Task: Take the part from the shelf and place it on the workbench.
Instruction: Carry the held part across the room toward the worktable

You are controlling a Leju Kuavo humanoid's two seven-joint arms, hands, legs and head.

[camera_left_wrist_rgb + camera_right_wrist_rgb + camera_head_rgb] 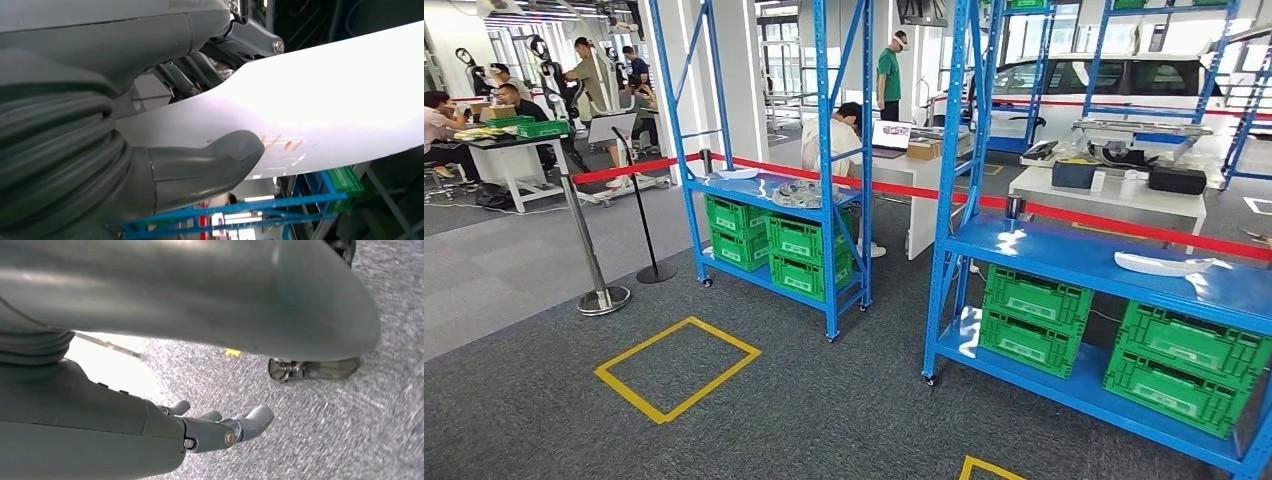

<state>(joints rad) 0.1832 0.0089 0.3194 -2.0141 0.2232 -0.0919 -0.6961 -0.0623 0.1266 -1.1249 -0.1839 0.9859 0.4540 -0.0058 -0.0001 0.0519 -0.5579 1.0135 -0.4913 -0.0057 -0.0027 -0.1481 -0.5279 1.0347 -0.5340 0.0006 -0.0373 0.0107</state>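
Note:
In the left wrist view my left hand (165, 165) grips a long white curved part (330, 95); the thick thumb (225, 155) presses on one face and the dark fingers (200, 65) lie across the other. My right hand (215, 430) hangs over grey carpet with its fingers loosely extended and nothing in them. In the head view another white part (1162, 264) lies on the middle level of the near blue shelf (1084, 255) at the right. A further white part (736, 173) lies on the farther blue shelf (764, 190).
Green crates (1034, 315) fill the lower levels of both shelves. A red barrier belt runs from a stanchion (589, 250) behind the racks. White tables (1114, 190) with equipment, seated people and a white car stand beyond. A yellow floor square (676, 367) marks the carpet.

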